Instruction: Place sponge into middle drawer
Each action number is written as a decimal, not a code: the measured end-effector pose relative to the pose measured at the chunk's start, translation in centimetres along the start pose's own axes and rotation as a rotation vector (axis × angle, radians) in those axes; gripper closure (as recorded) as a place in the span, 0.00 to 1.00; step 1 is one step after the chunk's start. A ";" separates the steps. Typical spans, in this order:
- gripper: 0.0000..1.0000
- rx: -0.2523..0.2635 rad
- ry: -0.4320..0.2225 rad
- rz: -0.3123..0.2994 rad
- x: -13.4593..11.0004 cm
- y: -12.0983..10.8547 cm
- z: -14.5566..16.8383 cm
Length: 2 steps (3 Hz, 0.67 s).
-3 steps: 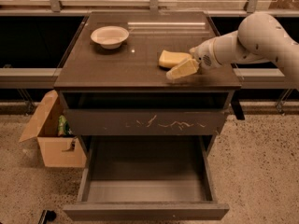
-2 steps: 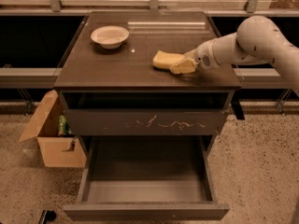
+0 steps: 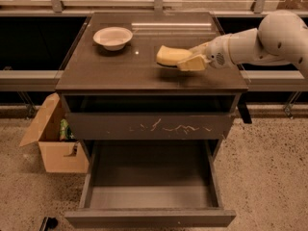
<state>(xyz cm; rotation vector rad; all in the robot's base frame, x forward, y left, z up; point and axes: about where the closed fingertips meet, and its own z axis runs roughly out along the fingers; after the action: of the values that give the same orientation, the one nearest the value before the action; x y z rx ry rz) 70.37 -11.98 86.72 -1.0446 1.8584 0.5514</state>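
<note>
Sponge, pale yellow, soft and rectangular with rounded corners (image 3: pixel 171 55), is over the right half of the dark brown cabinet top (image 3: pixel 120 69). It is tilted, and the shadow under its left edge suggests it is just clear of the surface. Its right end is clamped in the robot's two-finger gripper (image 3: pixel 191 62), which reaches in from the right on a white arm.

The wide dark grey-brown drawer with the plain front (image 3: pixel 149 218) stands pulled out at the near bottom of the cabinet, well below the sponge. Between them is the shut drawer with pale scratches on its front (image 3: pixel 163 127).

The step in hand appears to be the carry from top to drawer. To do it well, the robot should bring the sponge toward the near side, past the top's front edge, and only then lower it. That way neither the soft block nor the wrist catches the edge or the scratched front. The grip is at one end, so the free end may droop; a slow move would help. Release is best made low over the middle of the drawer's grey floor, away from its side walls. The round white bowl (image 3: pixel 113 36) at the far left of the top lies well off this path.
</note>
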 end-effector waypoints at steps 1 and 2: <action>1.00 -0.111 -0.019 -0.060 -1.6 4.4 -3.3; 1.00 -0.111 -0.019 -0.060 -1.6 4.4 -3.3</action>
<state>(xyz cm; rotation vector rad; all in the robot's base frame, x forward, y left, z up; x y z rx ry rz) 65.42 -11.23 89.54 -1.1605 1.7904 0.6322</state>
